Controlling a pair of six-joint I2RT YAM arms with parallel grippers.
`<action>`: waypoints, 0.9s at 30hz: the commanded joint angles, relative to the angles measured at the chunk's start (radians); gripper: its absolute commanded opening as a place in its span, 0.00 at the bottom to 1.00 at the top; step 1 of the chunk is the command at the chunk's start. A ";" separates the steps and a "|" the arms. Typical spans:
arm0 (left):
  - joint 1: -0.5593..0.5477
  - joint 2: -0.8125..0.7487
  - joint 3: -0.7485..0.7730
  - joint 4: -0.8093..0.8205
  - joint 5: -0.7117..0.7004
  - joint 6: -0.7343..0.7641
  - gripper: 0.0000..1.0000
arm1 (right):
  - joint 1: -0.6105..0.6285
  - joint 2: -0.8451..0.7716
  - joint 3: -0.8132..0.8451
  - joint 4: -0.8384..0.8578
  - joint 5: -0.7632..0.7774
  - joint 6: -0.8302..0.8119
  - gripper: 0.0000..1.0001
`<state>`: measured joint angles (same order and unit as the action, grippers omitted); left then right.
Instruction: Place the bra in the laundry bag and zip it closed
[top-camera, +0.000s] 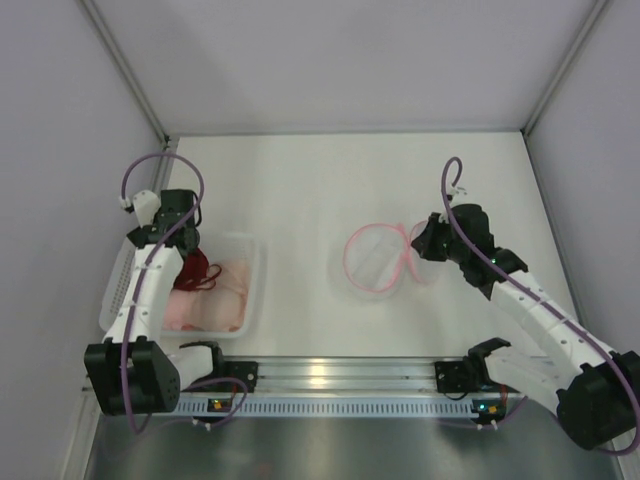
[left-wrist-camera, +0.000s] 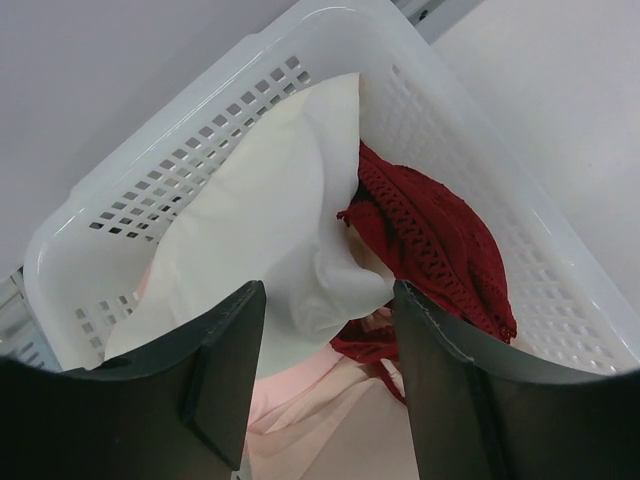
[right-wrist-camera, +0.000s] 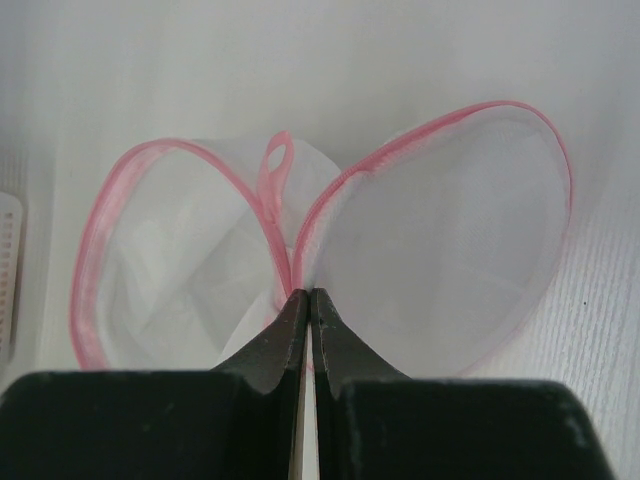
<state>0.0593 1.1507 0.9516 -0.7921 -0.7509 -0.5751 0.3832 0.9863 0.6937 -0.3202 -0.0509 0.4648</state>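
Observation:
The pale pink to whitish bra (top-camera: 215, 300) lies in a white perforated basket (top-camera: 255, 275) at the left. In the left wrist view its white padded cup (left-wrist-camera: 270, 200) lies over pink fabric. My left gripper (top-camera: 188, 250) is open around a fold of the white cup, which is between the jaws. The laundry bag (top-camera: 375, 258) lies open on the table, its two mesh halves spread apart with pink zip rims. My right gripper (top-camera: 418, 245) is shut on the bag's pink rim where the two halves (right-wrist-camera: 450, 250) meet (right-wrist-camera: 307, 292).
A dark red bra (top-camera: 195, 272) lies in the same basket beside the pale one, and in the left wrist view it (left-wrist-camera: 430, 230) is right of the white cup. The basket wall (left-wrist-camera: 200, 120) rises around the left gripper. Grey walls enclose the table on three sides.

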 joint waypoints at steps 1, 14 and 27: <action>0.008 0.010 -0.002 0.042 -0.021 0.020 0.61 | -0.012 -0.005 0.032 0.050 -0.006 0.002 0.00; 0.007 0.018 0.027 0.045 -0.005 0.046 0.00 | -0.010 -0.011 0.033 0.052 -0.001 0.003 0.00; 0.005 -0.175 0.440 0.039 0.514 0.117 0.00 | -0.018 -0.031 0.035 0.029 0.002 0.009 0.00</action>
<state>0.0620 1.0016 1.3231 -0.7799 -0.4091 -0.4629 0.3824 0.9840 0.6937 -0.3210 -0.0502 0.4675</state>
